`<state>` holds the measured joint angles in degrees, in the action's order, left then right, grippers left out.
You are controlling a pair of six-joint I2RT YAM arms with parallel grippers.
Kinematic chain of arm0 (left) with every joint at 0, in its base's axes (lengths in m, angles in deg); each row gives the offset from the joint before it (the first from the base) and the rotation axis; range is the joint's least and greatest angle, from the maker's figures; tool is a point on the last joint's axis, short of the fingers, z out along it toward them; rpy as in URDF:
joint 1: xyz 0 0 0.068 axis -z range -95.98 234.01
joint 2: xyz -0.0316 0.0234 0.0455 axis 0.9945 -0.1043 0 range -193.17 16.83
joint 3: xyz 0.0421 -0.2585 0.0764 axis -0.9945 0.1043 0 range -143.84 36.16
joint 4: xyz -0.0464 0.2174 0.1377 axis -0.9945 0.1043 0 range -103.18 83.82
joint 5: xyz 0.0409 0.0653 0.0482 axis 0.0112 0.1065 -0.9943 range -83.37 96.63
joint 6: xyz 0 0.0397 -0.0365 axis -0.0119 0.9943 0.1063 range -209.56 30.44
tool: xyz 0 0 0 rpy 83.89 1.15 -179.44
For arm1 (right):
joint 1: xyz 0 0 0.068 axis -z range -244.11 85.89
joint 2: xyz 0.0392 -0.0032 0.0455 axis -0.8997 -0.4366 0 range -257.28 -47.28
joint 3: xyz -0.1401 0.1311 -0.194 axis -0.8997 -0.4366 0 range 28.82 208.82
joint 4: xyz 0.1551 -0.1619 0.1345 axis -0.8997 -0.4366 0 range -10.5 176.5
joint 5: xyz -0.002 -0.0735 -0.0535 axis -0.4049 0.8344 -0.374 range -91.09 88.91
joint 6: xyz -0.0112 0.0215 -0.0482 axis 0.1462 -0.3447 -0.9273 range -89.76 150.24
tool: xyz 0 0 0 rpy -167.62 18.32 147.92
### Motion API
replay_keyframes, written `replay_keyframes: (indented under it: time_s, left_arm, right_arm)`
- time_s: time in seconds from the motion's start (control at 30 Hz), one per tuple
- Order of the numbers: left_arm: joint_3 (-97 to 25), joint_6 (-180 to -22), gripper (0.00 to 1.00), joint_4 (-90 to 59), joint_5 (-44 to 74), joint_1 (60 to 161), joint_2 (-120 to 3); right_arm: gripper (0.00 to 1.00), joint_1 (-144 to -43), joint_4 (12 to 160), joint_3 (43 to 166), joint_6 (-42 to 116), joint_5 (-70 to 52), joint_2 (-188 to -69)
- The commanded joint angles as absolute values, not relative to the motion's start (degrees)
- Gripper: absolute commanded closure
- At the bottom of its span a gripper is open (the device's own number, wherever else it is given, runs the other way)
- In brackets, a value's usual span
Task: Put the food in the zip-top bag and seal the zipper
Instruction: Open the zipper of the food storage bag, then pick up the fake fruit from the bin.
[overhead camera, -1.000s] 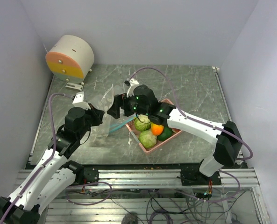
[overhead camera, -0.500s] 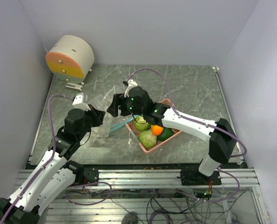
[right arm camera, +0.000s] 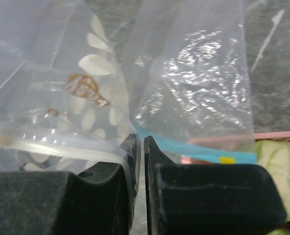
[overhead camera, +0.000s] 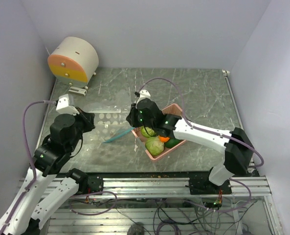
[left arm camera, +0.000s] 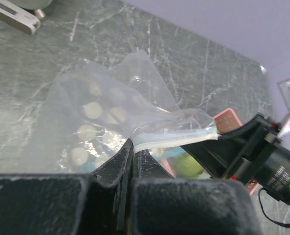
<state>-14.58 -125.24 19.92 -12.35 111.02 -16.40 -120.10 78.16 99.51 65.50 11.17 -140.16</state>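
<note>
Clear, crinkly plastic zip-top bag [overhead camera: 108, 123] is held up between my two pincers over the grey marbled table [overhead camera: 203, 93], just left of the pink rectangular tray [overhead camera: 176, 106]. My left pincer [overhead camera: 87, 119] sits at the bag's left side with its jaws drawn almost together on the film. In the left wrist view my fingers [left arm camera: 113, 169] nip the plastic at one end of the bag's whitish rim, away from the thin teal zipper strip [left arm camera: 176, 139]. The body of the bag, printed with pale spots, spreads away to the far left of them. My right pincer [overhead camera: 132, 117] grips the bag's right side at the tray's far-left corner, its jaws also narrowed onto the film. In the right wrist view those fingers [right arm camera: 157, 161] close on the plastic where the strip begins, and the strip runs off to the right in front of the tray's rim. From above, the strip slants from my right pincer toward the near left, and the clear film fills the gap between both pincers. The food lies in the tray, to the right of the bag: two pale green cabbage-like balls [overhead camera: 154, 146], an orange fruit [overhead camera: 164, 139] and a dark green piece [overhead camera: 174, 142], all crowded together against the near-left wall.
</note>
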Motion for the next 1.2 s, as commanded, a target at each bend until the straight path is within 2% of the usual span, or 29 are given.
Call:
replay_keyframes:
  time_s: [0.0,0.17,0.23,0.33,0.47,0.53,0.7,0.87,1.0,1.17]
  left_arm:
    - [-22.39,-123.13,0.93,33.0,-31.25,111.09,-15.29]
    - [-22.28,-123.29,0.93,34.17,-27.3,111.09,-16.89]
    - [-19.24,-124.09,0.93,31.36,-22.96,111.09,-17.09]
    - [-12.62,-126.66,0.93,25.93,-16.9,111.09,-16.55]
    - [-7.21,-129.23,0.93,20.54,-14.21,111.09,-15.79]
    - [-5.84,-129.84,0.93,18.68,-13.61,111.09,-16.12]
    - [-2.79,-131.26,0.93,13.61,-11.19,111.16,-18.35]
    - [-1.46,-132.11,0.93,10.65,-9.9,111.71,-20.22]
    - [-1.55,-132.24,0.93,10.46,-10.38,112.54,-20.09]
    - [-1.14,-132.42,0.93,9.89,-10.31,113.21,-19.81]
  right_arm:
    - [0.89,-120.01,72.53,93.48,63.68,20.04,-136.1]
    - [0.88,-120.01,75.54,91.03,63.26,14.4,-137.33]
    - [0.77,-120.01,78.05,90.83,61.87,10.71,-137.39]
    - [0.54,-120.14,79.11,91.85,60.05,8.21,-136.57]
    - [0.3,-120.19,78.28,93.27,58.16,7.24,-133.93]
    - [0.24,-120.2,77.88,93.17,57.98,7.33,-132.06]
    - [0.02,-120.19,75.19,92.12,58.15,8.44,-125.93]
    - [0.0,-120.19,67.13,91.05,59.82,12.71,-119.85]
    - [0.0,-120.18,54.59,89.22,64.21,21.3,-117.69]
    - [0.0,-120.1,47.17,85.12,70.68,26.22,-115.79]
